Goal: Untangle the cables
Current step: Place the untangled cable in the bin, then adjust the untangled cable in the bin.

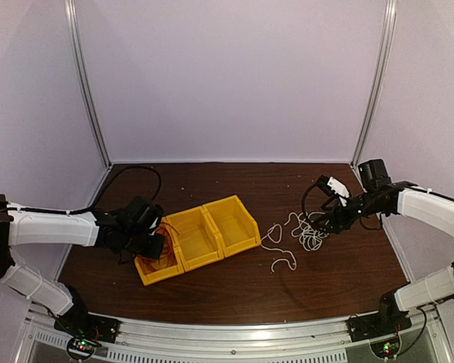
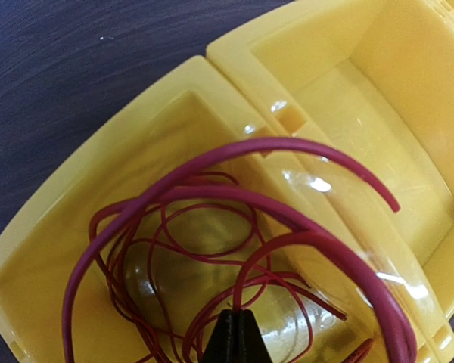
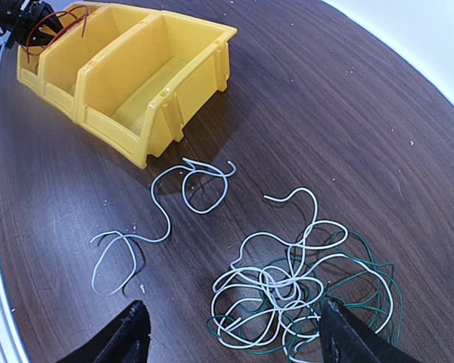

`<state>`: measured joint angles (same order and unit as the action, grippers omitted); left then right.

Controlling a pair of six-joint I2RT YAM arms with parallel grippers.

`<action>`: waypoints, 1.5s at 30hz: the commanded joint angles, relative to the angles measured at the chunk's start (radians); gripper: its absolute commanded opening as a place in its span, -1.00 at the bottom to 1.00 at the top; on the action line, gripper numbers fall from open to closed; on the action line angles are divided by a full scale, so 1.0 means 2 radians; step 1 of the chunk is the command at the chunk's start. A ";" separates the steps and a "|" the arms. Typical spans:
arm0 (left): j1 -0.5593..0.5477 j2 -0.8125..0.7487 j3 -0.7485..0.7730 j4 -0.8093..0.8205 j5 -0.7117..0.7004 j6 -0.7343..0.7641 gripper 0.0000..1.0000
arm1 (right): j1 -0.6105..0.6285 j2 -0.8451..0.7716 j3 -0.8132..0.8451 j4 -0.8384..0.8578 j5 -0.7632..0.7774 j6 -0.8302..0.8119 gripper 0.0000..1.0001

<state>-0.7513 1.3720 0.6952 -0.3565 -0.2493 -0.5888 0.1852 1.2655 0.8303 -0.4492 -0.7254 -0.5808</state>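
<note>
- Top external view: the two arms reach in from the near corners of a dark brown wooden bench [image 1: 234, 295]. A slanting row of three yellow bins [image 1: 209, 227] stands left of centre. The left claw [image 1: 153, 240] hangs over the leftmost bin. The right claw [image 1: 321, 221] hovers over a pale tangle of white cables [image 1: 309, 236] on the right of the bench, well apart from the bins.
- Left wrist view: only here do the left claw's tips show, clenched together with no gap. A red cable [image 2: 272, 142] fills the leftmost bin in many loops, and some of them rise close to the lens. Strands meet at the tips, but whether one is pinched there cannot be told.
- Right wrist view: the right claw is released, its two dark fingers [image 3: 129, 333] spread wide above the tangle and touching nothing. What looks plain white from above proves to be mixed, with a thin dark green cable [image 3: 380, 266] threaded through the white loops. A loose white strand [image 3: 198, 212] lies on its own on the bare wood, between the tangle and the nearest bin. Far off at the top left, the left claw and the red loops can be seen at the last bin.
- Surface and room: the wood is matt and flecked with pale specks. Plain pale lilac walls [image 1: 234, 76] enclose the bench, with slim metal posts [image 1: 87, 83] at the back corners and a metal rail [image 1: 234, 333] along the near edge.
</note>
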 commanded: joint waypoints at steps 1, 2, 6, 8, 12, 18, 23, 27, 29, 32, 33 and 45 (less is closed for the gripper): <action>0.004 -0.019 0.018 0.008 0.017 0.007 -1.00 | 0.003 0.013 0.002 -0.009 -0.005 -0.008 0.55; 0.004 -0.033 0.022 -0.001 0.022 0.010 -1.00 | 0.003 0.012 0.001 -0.009 -0.005 -0.008 0.55; 0.004 -0.113 0.036 -0.032 0.022 0.015 -0.70 | 0.003 0.011 0.000 -0.005 0.003 -0.009 0.55; 0.004 -0.147 0.043 -0.046 0.017 0.020 -0.37 | 0.003 0.011 0.001 -0.006 0.008 -0.009 0.55; 0.004 -0.172 0.061 -0.095 -0.010 0.030 0.00 | 0.003 0.005 0.001 -0.006 0.011 -0.012 0.55; 0.004 -0.164 0.080 -0.100 0.057 0.022 0.14 | 0.003 0.002 -0.001 -0.005 0.008 -0.010 0.55; -0.006 -0.139 0.057 -0.057 0.167 0.018 0.71 | 0.003 0.007 0.004 -0.014 0.011 -0.019 0.56; -0.019 -0.124 0.057 -0.068 0.145 0.011 0.70 | 0.003 0.000 -0.001 -0.010 0.012 -0.021 0.56; -0.023 -0.119 0.053 -0.073 0.133 0.004 0.55 | 0.003 0.003 0.000 -0.013 0.010 -0.020 0.56; -0.028 -0.110 0.036 -0.053 0.137 0.001 0.36 | 0.003 0.008 0.001 -0.014 0.009 -0.024 0.55; -0.028 -0.104 0.032 -0.047 0.138 -0.001 0.31 | 0.003 0.009 0.002 -0.015 0.010 -0.024 0.56; -0.029 -0.050 0.025 -0.027 0.132 0.010 -0.13 | 0.003 0.015 0.001 -0.018 0.014 -0.025 0.56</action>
<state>-0.8024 1.2427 0.7498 -0.4709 0.0189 -0.5922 0.1852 1.2907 0.8303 -0.4763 -0.7116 -0.6250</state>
